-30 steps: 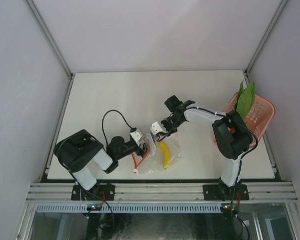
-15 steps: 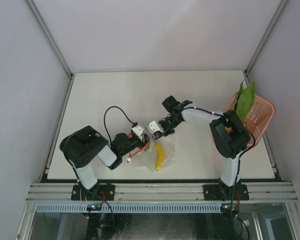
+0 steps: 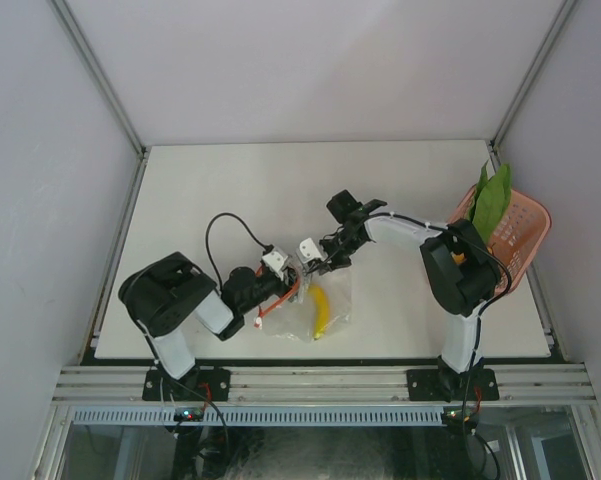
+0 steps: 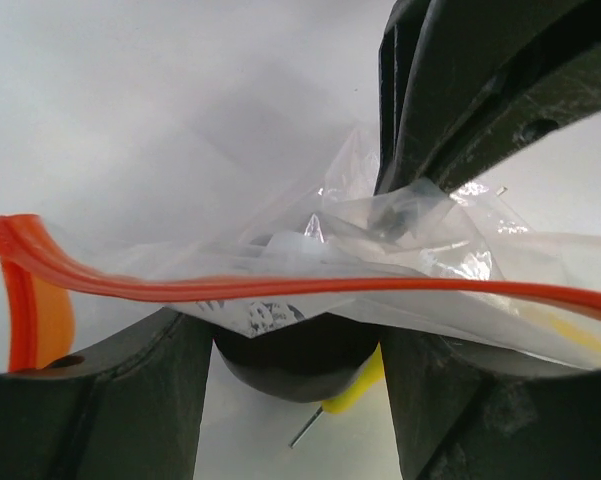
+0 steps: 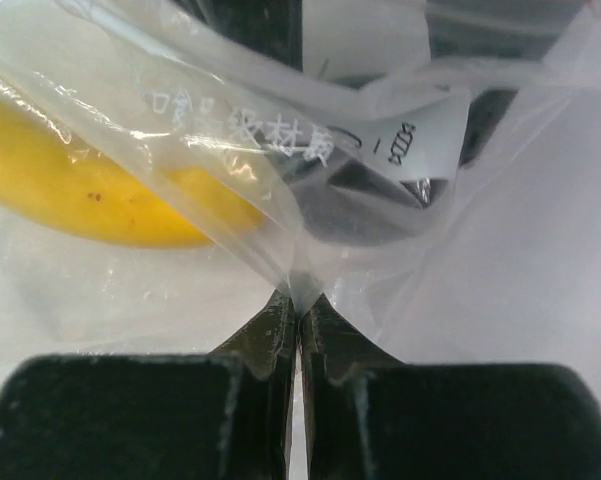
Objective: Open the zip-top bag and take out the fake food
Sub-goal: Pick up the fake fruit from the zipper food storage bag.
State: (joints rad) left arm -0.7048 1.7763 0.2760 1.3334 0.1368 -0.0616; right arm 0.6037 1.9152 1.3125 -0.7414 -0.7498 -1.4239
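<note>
**Spotter A:** Your bag (image 3: pixel 302 318) lies on the tabletop (image 3: pixel 230 190), low and centre in the top view, with both arms reaching in on it. The banana (image 3: pixel 321 310) is inside the bag, toward its right side.

**Spotter B:** Your right gripper (image 5: pixel 298 318) has its fingers pressed together, pinching a fold of the clear film. In the right wrist view the banana fills the left side of the frame behind the plastic. The white label (image 5: pixel 420 140) sits in the upper right.

**Spotter A:** Your left gripper (image 3: pixel 288 283) comes in from the left with its fingers spread wide. In the left wrist view the red-orange zipper strip (image 4: pixel 280 288) runs straight across the gap, from the left edge of the frame to the right edge. The fingers stand apart on either side and do not clamp the strip.

**Spotter B:** Note the dark shape (image 4: pixel 290 355) under the film between those fingers. You cannot tell from here whether it is a food piece or part of the arm. A sliver of yellow shows just to the right of it.

**Spotter A:** At the right edge of the top view, well apart from the bag, you have the pink basket (image 3: pixel 530 228). A green leafy vegetable (image 3: pixel 493 198) stands up out of it.
</note>
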